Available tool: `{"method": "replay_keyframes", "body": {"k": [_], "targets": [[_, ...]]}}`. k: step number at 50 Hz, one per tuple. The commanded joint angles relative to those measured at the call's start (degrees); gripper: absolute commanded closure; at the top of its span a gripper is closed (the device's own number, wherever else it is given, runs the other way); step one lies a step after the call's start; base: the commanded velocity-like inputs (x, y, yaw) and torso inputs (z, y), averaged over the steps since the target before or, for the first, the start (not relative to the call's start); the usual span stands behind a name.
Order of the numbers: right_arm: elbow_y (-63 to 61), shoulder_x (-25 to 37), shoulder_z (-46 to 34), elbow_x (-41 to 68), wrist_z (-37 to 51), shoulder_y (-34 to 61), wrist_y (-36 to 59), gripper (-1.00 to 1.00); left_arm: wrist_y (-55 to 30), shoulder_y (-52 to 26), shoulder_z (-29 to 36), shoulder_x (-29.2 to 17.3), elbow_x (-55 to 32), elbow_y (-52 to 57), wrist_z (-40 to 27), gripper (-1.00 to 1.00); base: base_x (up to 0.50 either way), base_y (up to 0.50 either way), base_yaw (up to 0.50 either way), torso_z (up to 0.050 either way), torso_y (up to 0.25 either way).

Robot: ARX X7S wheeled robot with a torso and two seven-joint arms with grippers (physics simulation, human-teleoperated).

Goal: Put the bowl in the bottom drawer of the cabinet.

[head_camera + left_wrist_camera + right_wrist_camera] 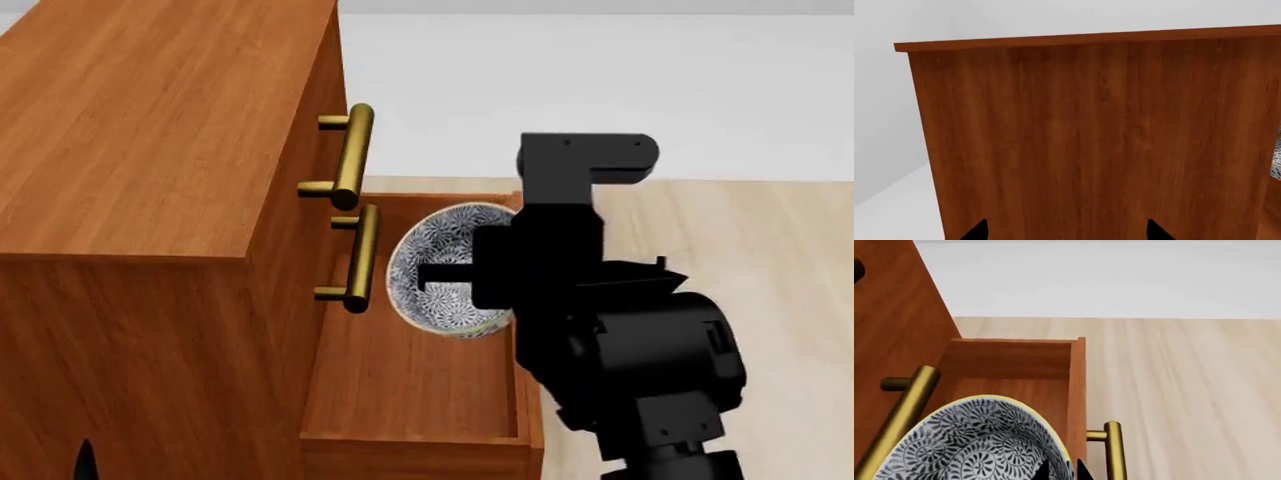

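Blue-patterned bowl (447,262) pinched by right gripper (1062,471) over open bottom drawer (407,385); left fingers (977,231) spread.

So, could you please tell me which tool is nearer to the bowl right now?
Right. The right tool is clamped on the bowl at its rim, holding it over the open bottom drawer. The left tool faces the cabinet side panel, away from the bowl.

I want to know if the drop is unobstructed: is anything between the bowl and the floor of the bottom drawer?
Nothing shows there. In the head view the bowl, pinched at its rim by the right gripper, hangs tilted over the open bottom drawer, whose floor is bare wood.
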Motion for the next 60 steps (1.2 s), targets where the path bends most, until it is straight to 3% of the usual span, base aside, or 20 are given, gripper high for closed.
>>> {"method": "replay_keyframes", "body": {"k": [1, 41, 60], "targets": [[5.46, -1.17, -1.64, -1.62, -2.48, 1.50, -3.55, 1.00, 0.24, 0.14, 0.02, -0.06, -0.22, -0.28, -0.10, -1.00, 0.00, 0.00, 0.00, 0.000, 0.000], [34.20, -7.87, -8.01, -4.98, -10.63, 8.21, -20.40, 1.00, 0.56, -0.10, 0.11, -0.46, -0.70, -0.79, -0.57, -1.00, 0.00, 0.00, 0.00, 0.000, 0.000], [40.18, -8.12, -27.97, 15.20, -9.78, 9.86, -26.24, 1.00, 0.34, -0.41, 0.19, -0.73, -0.97, -0.61, -0.85, -1.00, 0.00, 0.00, 0.00, 0.000, 0.001]]}}
